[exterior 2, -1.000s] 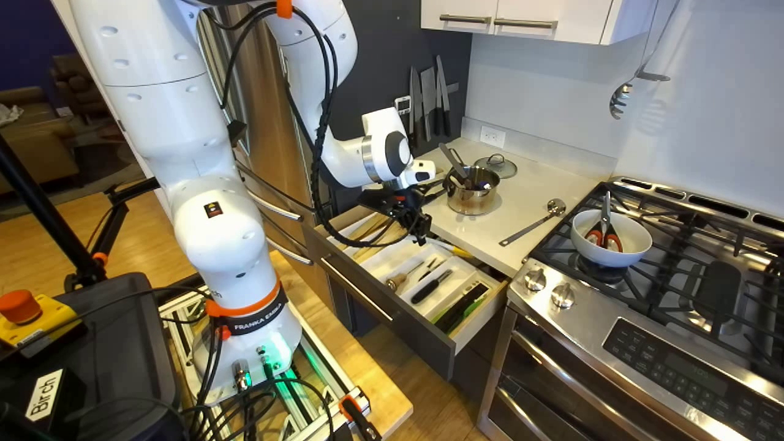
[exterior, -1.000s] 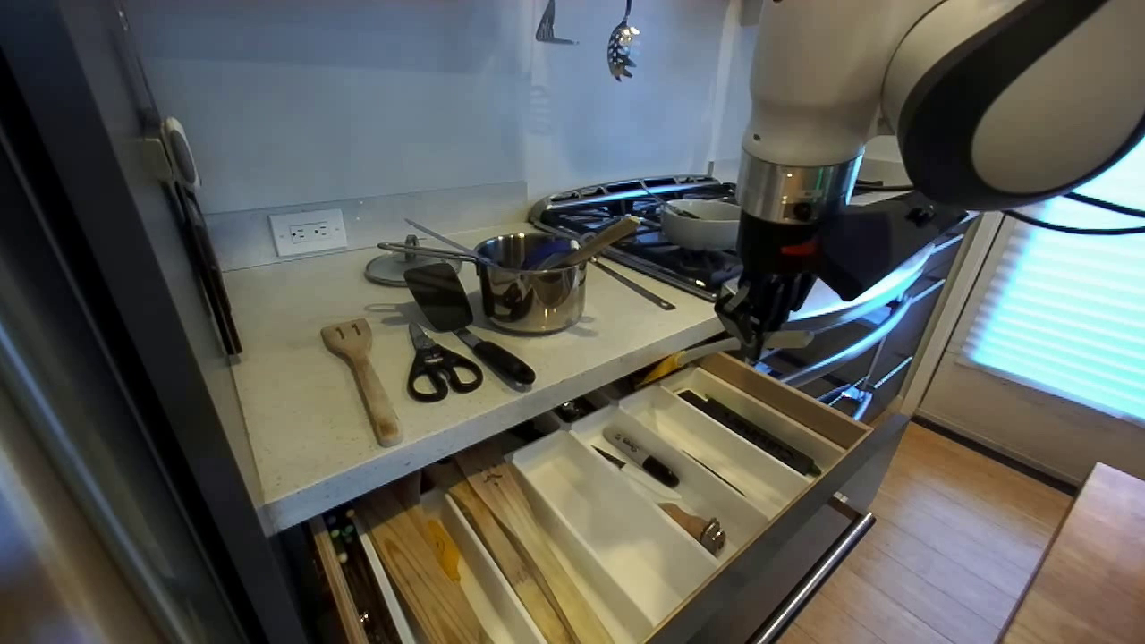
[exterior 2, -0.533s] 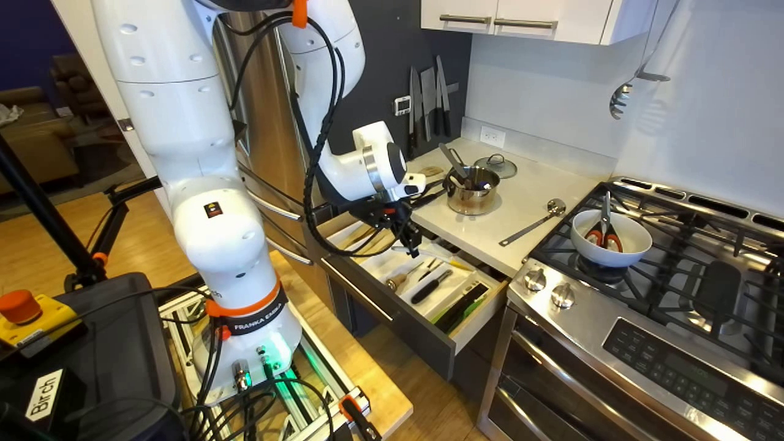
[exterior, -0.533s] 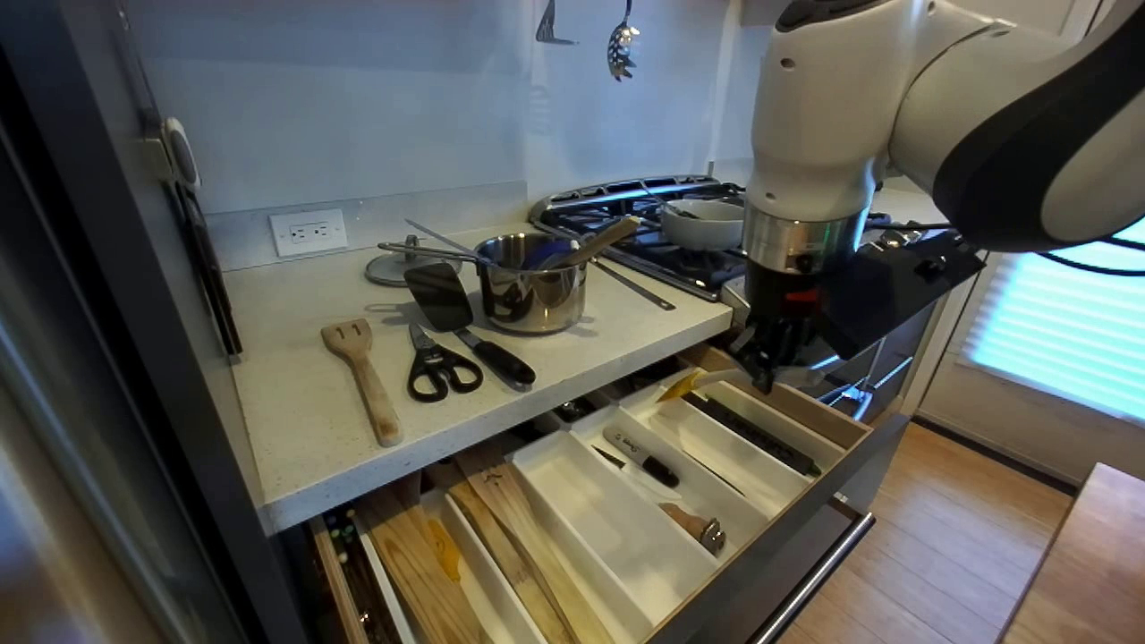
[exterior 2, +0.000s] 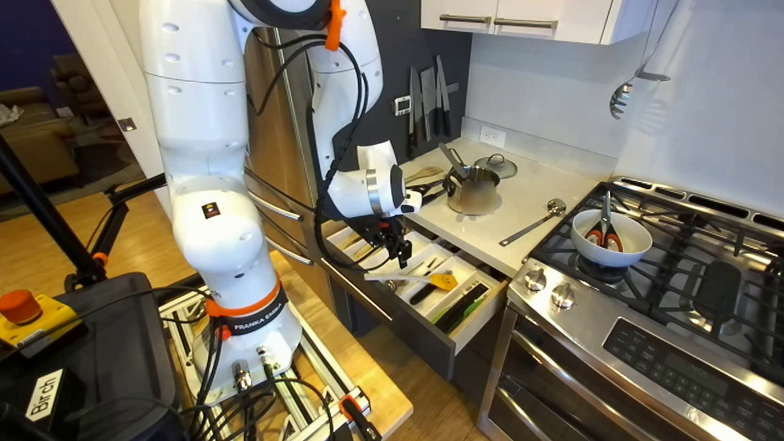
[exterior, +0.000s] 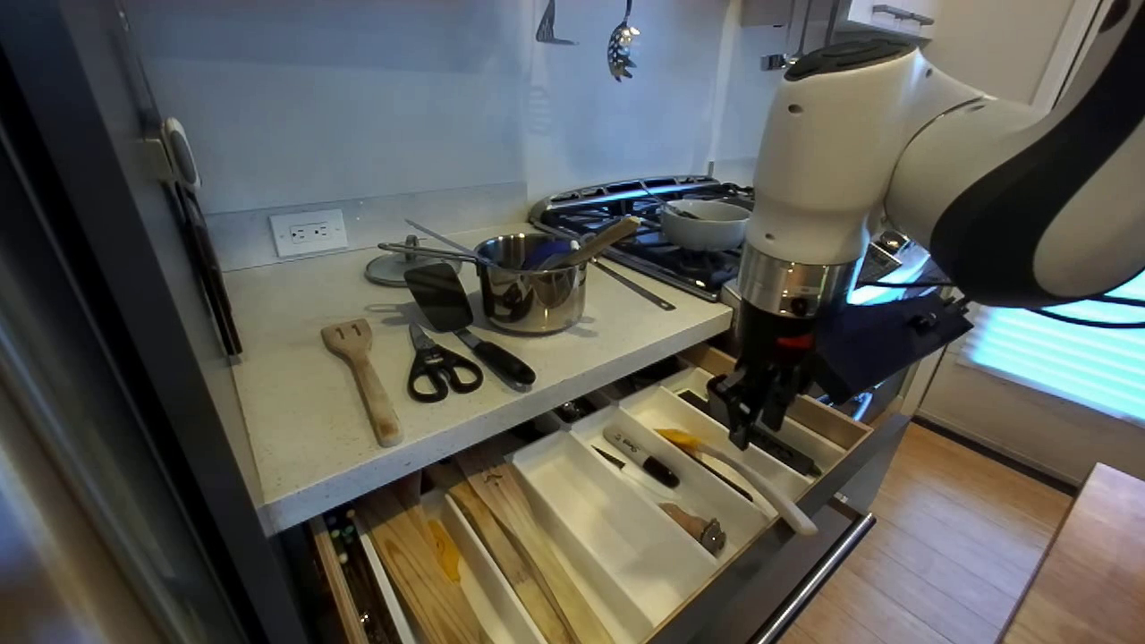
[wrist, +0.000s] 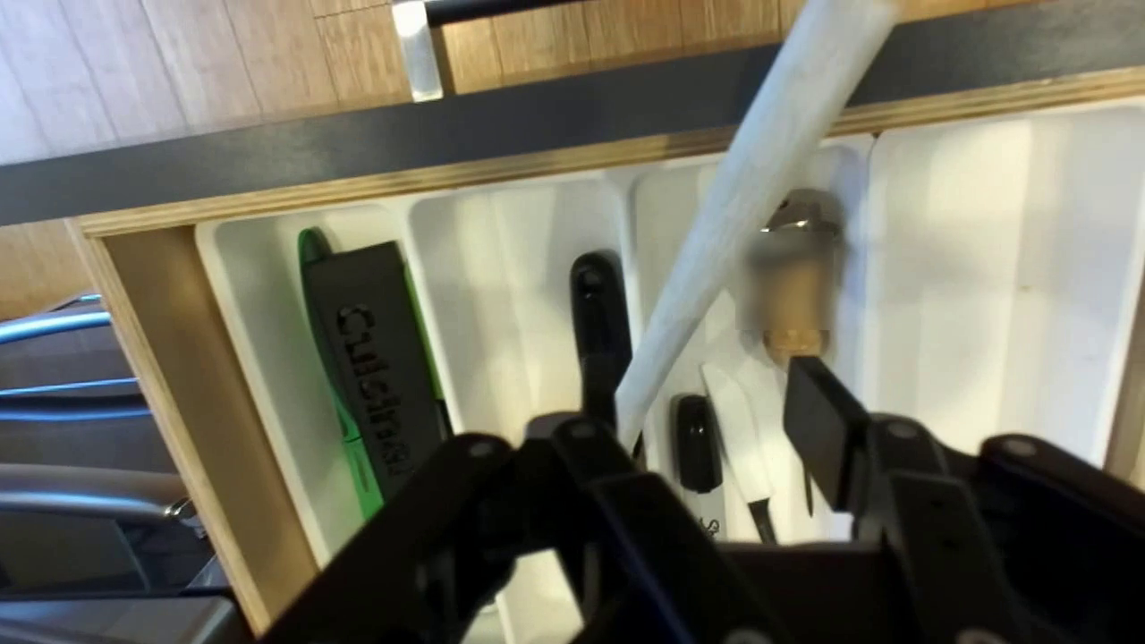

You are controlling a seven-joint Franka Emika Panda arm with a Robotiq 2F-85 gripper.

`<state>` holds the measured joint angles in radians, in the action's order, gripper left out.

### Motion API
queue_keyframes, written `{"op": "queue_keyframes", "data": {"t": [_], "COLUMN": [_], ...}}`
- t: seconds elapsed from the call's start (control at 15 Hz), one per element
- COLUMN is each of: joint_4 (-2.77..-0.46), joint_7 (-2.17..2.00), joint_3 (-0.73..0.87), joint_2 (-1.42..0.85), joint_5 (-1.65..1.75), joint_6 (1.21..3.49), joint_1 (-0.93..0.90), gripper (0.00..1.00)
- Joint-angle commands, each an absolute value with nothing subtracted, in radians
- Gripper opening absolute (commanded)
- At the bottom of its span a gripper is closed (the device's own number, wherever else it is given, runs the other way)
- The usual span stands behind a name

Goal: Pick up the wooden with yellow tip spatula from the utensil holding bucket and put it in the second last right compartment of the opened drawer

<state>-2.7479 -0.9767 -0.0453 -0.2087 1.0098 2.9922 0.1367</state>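
The spatula (exterior: 735,465) has a pale handle and a yellow tip (exterior: 678,438). It lies slantwise over the opened drawer (exterior: 866,465), its tip over the second compartment from the right. Its handle end reaches over the drawer front, as its handle (wrist: 760,170) in the wrist view shows. I cannot tell whether it rests or is still falling. My gripper (exterior: 757,424) is above the drawer, jaws wide apart, nothing between them. In the wrist view the handle passes beside the left finger of my gripper (wrist: 711,416). The metal pot (exterior: 534,300) with utensils stands on the counter.
The rightmost compartment holds a black Cuisinart item (wrist: 376,367). Others hold a black handle (wrist: 599,309), a marker (wrist: 698,443) and a wooden-handled tool (wrist: 796,313). A wooden turner (exterior: 365,380), scissors (exterior: 438,367) and a black turner (exterior: 496,358) lie on the counter.
My gripper has moved down over the drawer and opened, letting go of the spatula. The spatula has dropped lower and swung slantwise across the compartments.
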Motion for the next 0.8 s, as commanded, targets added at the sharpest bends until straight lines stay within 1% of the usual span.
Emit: {"op": "queue_keyframes", "data": {"t": [0.0,0.13,0.2,0.47,0.6,0.67,0.73], "joint_4": [-2.748,-2.748,-2.749,-2.737,-2.692,-2.742,-2.728], "joint_7": [-0.789,-0.630,-0.591,-0.395,-0.304,-0.241,-0.216], "joint_3": [-0.106,-0.219,-0.259,-0.449,-0.560,-0.352,-0.389], "joint_2": [-0.283,-0.307,-0.285,-0.310,-0.348,-0.275,-0.282], "joint_5": [0.868,0.714,0.661,0.370,0.248,0.156,0.124], "joint_6": [3.024,2.956,2.920,2.934,2.844,2.926,2.898], "joint_1": [0.229,0.343,0.390,0.622,0.722,0.475,0.511], "gripper": [0.85,1.00,1.00,1.00,1.00,0.99,0.99]}}
